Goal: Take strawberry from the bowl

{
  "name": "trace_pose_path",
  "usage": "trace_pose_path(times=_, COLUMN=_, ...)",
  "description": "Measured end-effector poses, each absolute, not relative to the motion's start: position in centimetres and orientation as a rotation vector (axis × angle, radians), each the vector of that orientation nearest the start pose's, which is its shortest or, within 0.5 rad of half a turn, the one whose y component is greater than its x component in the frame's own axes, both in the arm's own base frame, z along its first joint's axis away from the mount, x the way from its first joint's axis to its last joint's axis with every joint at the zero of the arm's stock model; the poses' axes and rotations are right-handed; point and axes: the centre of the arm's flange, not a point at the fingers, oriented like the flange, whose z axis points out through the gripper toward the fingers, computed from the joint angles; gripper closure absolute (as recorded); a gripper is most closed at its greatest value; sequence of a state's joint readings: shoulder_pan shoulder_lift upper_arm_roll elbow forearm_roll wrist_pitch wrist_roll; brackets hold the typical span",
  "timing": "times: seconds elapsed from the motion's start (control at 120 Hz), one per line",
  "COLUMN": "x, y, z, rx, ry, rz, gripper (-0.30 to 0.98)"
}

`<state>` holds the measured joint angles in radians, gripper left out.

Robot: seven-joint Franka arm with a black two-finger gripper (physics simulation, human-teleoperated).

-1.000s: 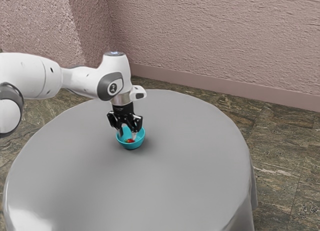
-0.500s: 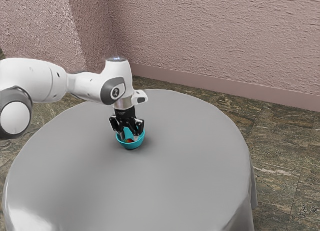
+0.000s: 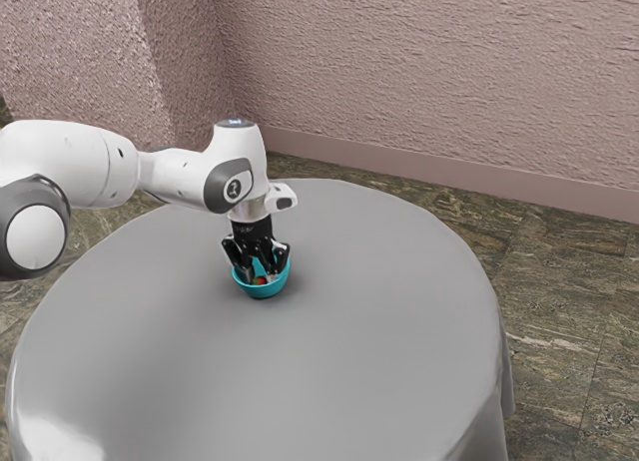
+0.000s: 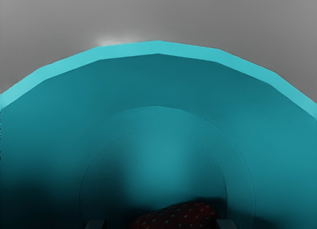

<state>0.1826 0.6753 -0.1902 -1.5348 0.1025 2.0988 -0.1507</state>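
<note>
Down inside the turquoise bowl [image 3: 263,292], the gripper [image 3: 260,277] has its two fingers on either side of the red strawberry [image 3: 260,280]. In the wrist view the strawberry [image 4: 181,217] lies low in the bowl [image 4: 158,83], partly cut off by the lower edge. The tips of the gripper [image 4: 161,224] show there too: one is close against the strawberry, while a gap separates the other from it. The gripper is open, its fingers partly drawn in.
The bowl stands on a round table [image 3: 329,371] with a grey cloth, toward its far side. A pinkish textured wall [image 3: 429,82] rises behind, beyond the stone floor [image 3: 559,281]. The arm reaches in from the exterior view's left.
My hand has come down into the bowl, shifting slightly toward the exterior view's right. The fingers stand closer together than before. The bowl has stayed in place.
</note>
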Motion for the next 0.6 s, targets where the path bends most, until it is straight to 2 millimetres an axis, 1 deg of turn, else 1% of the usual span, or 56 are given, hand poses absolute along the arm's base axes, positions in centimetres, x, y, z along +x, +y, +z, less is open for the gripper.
trace_pose_path(times=0.2, x=69.6, y=1.9, z=26.0, rx=-3.152, ry=-0.195, rz=0.146, gripper=0.55)
trace_pose_path(times=0.425, x=69.7, y=1.8, z=27.9, rx=-3.146, ry=-0.198, rz=0.114, gripper=0.61)
trace_pose_path(times=0.517, x=69.8, y=1.8, z=29.5, rx=-3.142, ry=-0.199, rz=0.079, gripper=0.63)
trace_pose_path(times=0.6, x=69.8, y=1.5, z=32.0, rx=-3.137, ry=-0.196, rz=0.026, gripper=0.65)
